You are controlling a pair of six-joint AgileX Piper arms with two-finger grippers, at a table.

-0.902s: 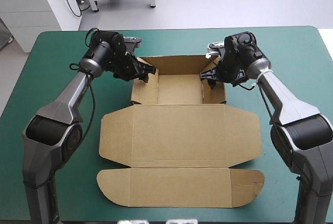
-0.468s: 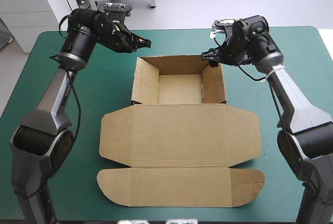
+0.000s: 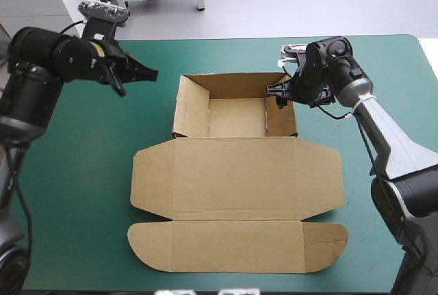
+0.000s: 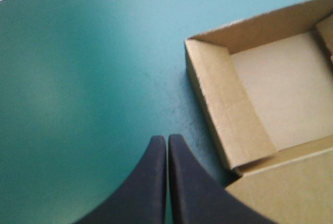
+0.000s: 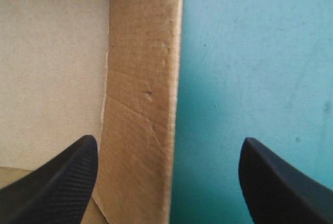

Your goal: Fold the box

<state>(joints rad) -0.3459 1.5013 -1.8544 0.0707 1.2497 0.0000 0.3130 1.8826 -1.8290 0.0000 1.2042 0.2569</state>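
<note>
The box is an open tray (lid flat, near side); the left claw, fingers together, hovers left of it. The right claw, fingers apart, straddles the right wall, seemingly not touching.

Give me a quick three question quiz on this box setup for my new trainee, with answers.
1. True or false: the left tool is open.
2. The open right tool has one finger on either side of which part of the box? A the right wall, B the flat lid, C the far wall.
3. Fill in: the lid lies ___ on the teal-green cover.
Key: 1 false, it is shut. 2 A. 3 flat.
</note>
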